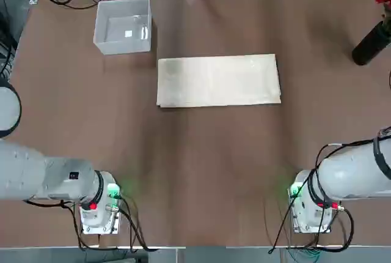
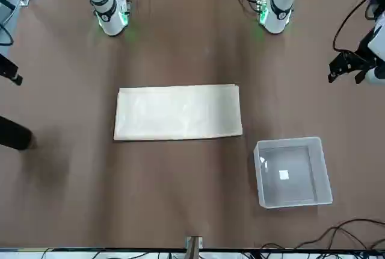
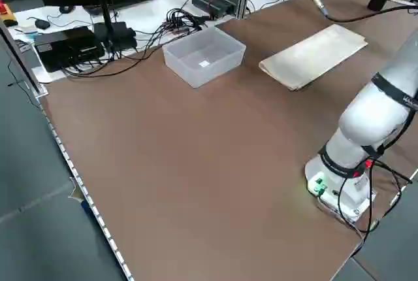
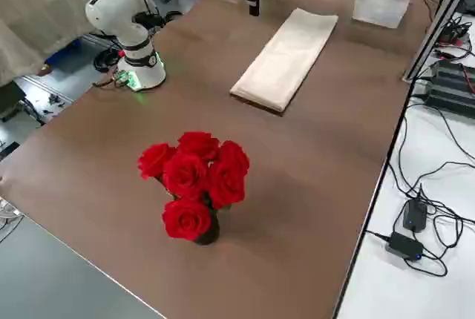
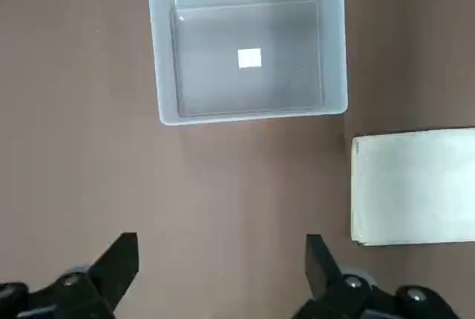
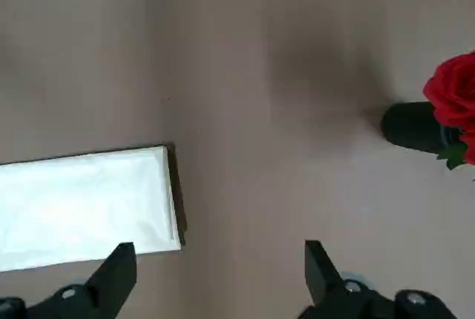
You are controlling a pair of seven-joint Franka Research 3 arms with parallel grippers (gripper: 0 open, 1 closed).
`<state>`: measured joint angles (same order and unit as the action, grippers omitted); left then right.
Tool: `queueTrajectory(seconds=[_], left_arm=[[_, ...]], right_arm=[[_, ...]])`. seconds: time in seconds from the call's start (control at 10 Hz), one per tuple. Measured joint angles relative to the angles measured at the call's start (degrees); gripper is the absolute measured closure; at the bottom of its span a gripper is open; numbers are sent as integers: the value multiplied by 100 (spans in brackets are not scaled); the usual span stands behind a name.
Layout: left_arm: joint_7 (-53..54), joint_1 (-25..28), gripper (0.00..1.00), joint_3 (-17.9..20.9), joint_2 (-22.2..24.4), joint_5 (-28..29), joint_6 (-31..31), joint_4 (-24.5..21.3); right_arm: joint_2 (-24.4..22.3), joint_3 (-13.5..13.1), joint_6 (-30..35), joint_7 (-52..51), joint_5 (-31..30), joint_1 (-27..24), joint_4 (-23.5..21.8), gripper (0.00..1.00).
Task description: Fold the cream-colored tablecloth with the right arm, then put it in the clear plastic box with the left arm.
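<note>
The right gripper [image 6: 215, 278] hangs with jaws wide above the brown tabletop [image 6: 282, 111], between the cream-colored tablecloth [image 6: 85, 204] and red roses [image 6: 453, 104].

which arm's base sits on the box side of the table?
The left arm: the clear plastic box is on its side; the right arm has the roses.

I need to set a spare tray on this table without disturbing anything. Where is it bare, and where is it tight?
Bare: the wide brown stretch between the cream-colored tablecloth and the two arm bases, and the strip between cloth and rose vase. Tight: the narrow gap between the clear plastic box and the cloth's corner.
</note>
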<state>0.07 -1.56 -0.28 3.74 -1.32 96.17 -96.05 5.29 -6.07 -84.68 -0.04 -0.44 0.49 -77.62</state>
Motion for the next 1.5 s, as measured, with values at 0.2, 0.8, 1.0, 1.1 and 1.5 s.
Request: queueTrajectory(seconds=[0.2, 0.8, 1.0, 1.1, 1.5], left_arm=[[0, -1, 1, -3, 0, 0, 4, -6], [32, -9, 1, -7, 0, 0, 14, -8], [10, -8, 1, -7, 0, 0, 15, -6], [1, -2, 1, -3, 1, 0, 19, 3], [33, 13, 0, 28, -3, 0, -53, -12]], right_arm=[[6, 6, -8, 0, 0, 10, 0, 0], [565, -28, -32, 0, 159, -116, -84, 0], [1004, -25, -132, 0, 238, -123, -98, 0], [1217, -22, -162, 0, 261, -121, -100, 0], [1953, -25, -692, 0, 886, -131, -140, 0]])
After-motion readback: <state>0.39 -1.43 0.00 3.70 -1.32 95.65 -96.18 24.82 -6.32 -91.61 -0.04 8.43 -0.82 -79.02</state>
